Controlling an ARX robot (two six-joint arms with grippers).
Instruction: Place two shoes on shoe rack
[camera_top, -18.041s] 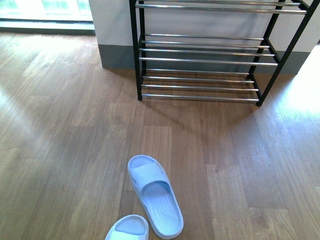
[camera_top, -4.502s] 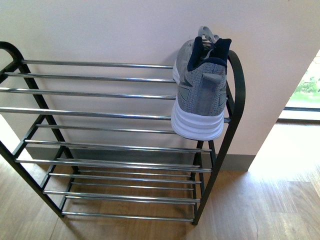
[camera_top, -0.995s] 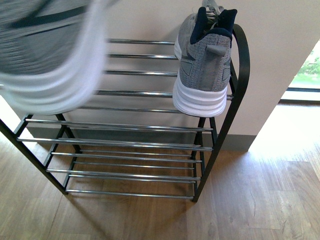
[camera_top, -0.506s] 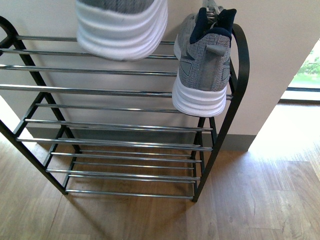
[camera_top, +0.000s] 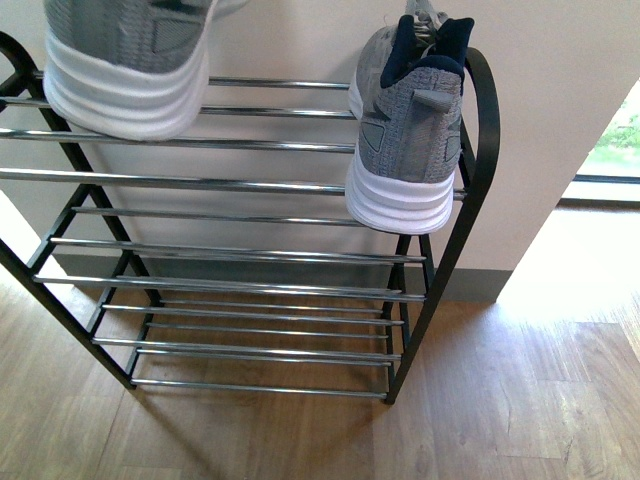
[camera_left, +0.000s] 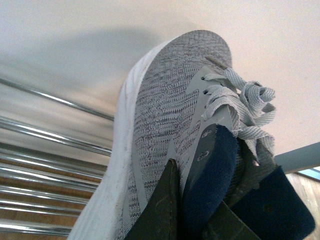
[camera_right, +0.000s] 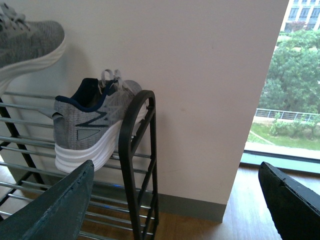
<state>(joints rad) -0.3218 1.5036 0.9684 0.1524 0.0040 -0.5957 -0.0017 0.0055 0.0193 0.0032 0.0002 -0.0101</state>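
Observation:
One grey sneaker (camera_top: 405, 130) rests heel-out on the top tier of the shoe rack (camera_top: 250, 256), hard against its right rounded side. The other grey sneaker (camera_top: 125, 60) hangs over the left part of the top bars, heel toward the front camera. My left gripper (camera_left: 192, 210) is shut on this sneaker (camera_left: 165, 115) at its navy collar beside the tongue, toe pointing at the wall. My right gripper (camera_right: 175, 210) is open and empty, right of the rack's side frame (camera_right: 137, 150). In its view the racked sneaker (camera_right: 95, 130) and the held sneaker's toe (camera_right: 30, 42) both show.
A pale wall (camera_top: 560, 90) with a grey skirting (camera_top: 470, 285) stands directly behind the rack. Wooden floor (camera_top: 500, 400) spreads in front and to the right. A floor-level window (camera_right: 295, 100) lies right of the wall. The lower tiers hold nothing.
The held sneaker has swung from a close blur at the left, up to the middle top, then left and slightly down over the top bars. The racked sneaker has not moved.

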